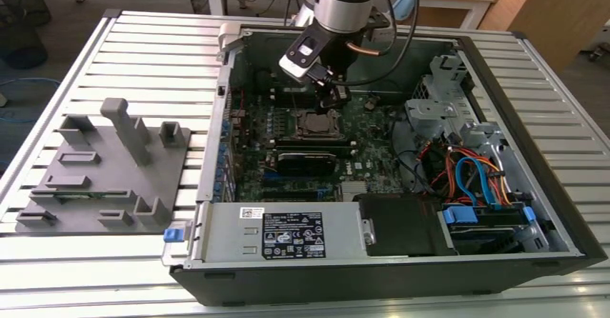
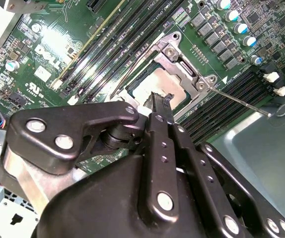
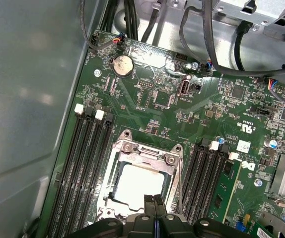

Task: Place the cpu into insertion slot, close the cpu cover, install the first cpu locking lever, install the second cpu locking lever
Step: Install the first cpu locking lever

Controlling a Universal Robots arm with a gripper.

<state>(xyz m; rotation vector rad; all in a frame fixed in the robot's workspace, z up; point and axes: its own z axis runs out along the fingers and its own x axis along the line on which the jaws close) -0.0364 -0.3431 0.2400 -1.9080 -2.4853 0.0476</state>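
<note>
**Closed gripper poised at the seated cpu**

In the exterior view, the gripper (image 1: 329,106) is seen lowered into an open computer case (image 1: 381,284), directly above the insertion slot (image 1: 319,125). The case is set on a slatted table (image 1: 143,39), and a grey fixture (image 1: 105,168) is laid close beside it on the exterior view's left.

In both wrist views the fingers (image 2: 157,134) are brought fully together, with no gap between them, and nothing is seen to be held. Their shared tip is placed over one edge of the cpu (image 3: 140,184). Whether that edge is actually touched cannot be told.

The cpu is seated in the slot with its dull silver top facing up. The cpu cover (image 3: 147,153) is laid flat around it, and the chip's top is shown through the cut-out centre. In the second wrist view, a thin metal lever (image 2: 237,100) is seen running out from a corner of the socket across the memory slots (image 2: 232,96). The green motherboard (image 3: 182,119) is spread around the socket.
</note>
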